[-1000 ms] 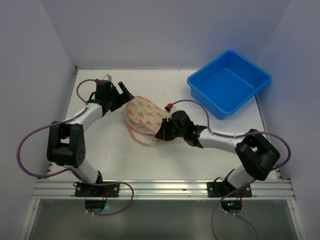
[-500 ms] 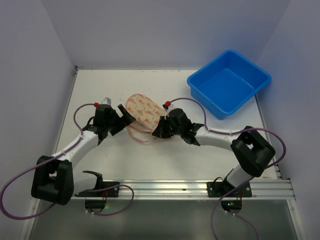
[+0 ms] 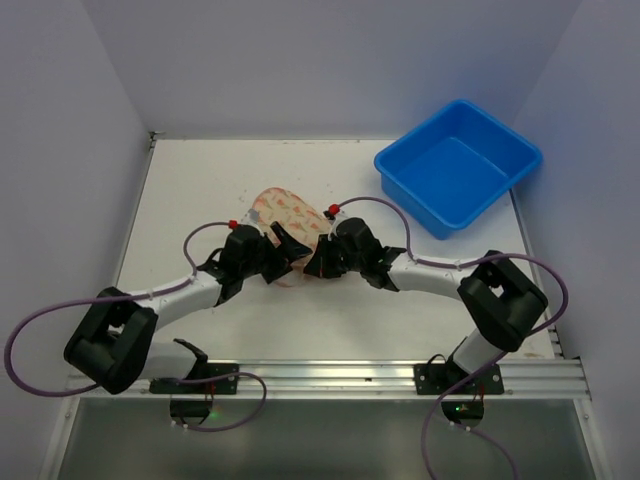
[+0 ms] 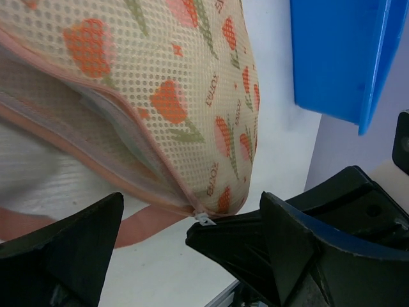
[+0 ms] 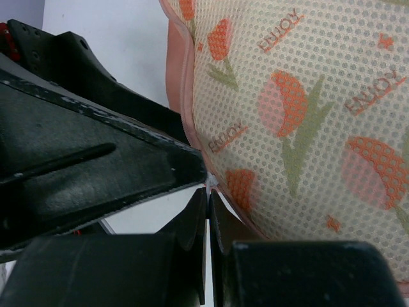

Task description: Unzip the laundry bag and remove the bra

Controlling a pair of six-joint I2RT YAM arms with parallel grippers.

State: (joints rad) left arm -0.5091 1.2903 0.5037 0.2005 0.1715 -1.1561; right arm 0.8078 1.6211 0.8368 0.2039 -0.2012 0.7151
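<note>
The laundry bag (image 3: 286, 213), cream mesh with orange tulip print and pink zipper trim, lies mid-table, its near end raised. My right gripper (image 3: 316, 264) is shut on the small white zipper pull (image 4: 204, 219) at the bag's near tip; its fingertips (image 5: 208, 192) pinch that pull. My left gripper (image 3: 285, 250) stands open, its fingers (image 4: 70, 249) straddling the same end and the right gripper's fingers (image 4: 243, 246). Left of the pull the two pink edges stand apart with pale lining (image 4: 108, 121) between. The pink loop handle (image 4: 147, 224) hangs under the bag (image 5: 307, 115). The bra is hidden.
A blue plastic tub (image 3: 458, 165) stands at the back right of the table, its wall also in the left wrist view (image 4: 339, 57). White enclosure walls rise on both sides. Both grippers meet close together at the bag's near end.
My left arm has swung from the bag's back left round to its near end, beside the right gripper. The right gripper stayed shut and shifted a little with the bag.
</note>
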